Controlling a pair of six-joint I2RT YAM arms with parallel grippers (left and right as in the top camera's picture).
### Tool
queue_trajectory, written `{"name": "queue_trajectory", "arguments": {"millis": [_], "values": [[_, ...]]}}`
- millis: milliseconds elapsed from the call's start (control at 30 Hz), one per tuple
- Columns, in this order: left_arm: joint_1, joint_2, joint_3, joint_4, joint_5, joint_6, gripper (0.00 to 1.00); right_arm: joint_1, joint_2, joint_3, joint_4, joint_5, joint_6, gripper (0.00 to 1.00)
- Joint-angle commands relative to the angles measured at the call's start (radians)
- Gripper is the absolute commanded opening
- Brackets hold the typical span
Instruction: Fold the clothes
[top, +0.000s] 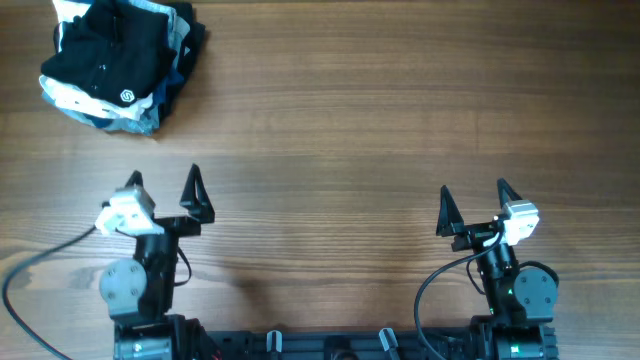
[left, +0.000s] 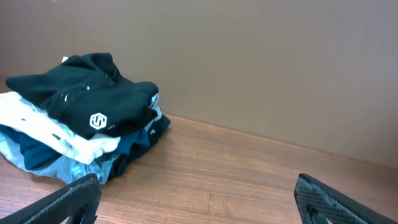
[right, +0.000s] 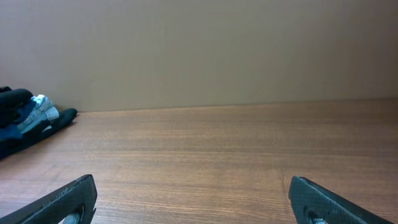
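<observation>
The clothes, a black garment (top: 110, 50) with a small white logo, lie crumpled on top of a heap at the table's far left corner. The left wrist view shows the same garment (left: 87, 99) ahead and to the left. My left gripper (top: 165, 190) stands open near the front left, well short of the heap, with nothing between its fingers (left: 71, 196). My right gripper (top: 473, 203) is open too at the front right, far from the heap. In the right wrist view only the heap's edge (right: 25, 121) shows at far left.
Under the black garment lie a white piece with a black stripe (left: 43, 127) and blue and grey pieces (left: 46, 165). The wooden table (top: 380, 110) runs bare between the heap and both arms. Cables trail by each arm base.
</observation>
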Motion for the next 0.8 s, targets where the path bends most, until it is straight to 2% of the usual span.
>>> {"name": "queue_trajectory", "arguments": {"millis": [0, 200, 767], "values": [[0.007, -0.144, -0.075, 0.009, 0.008, -0.016, 1.00, 0.005, -0.011, -0.003, 0.003, 0.014, 0.017, 1.00], [0.007, -0.268, -0.110, 0.026, 0.008, -0.016, 1.00, 0.005, -0.011, -0.003, 0.003, 0.014, 0.017, 1.00], [0.007, -0.268, -0.148, 0.130, 0.000, -0.016, 1.00, 0.005, -0.011, -0.003, 0.003, 0.014, 0.017, 1.00]]}}
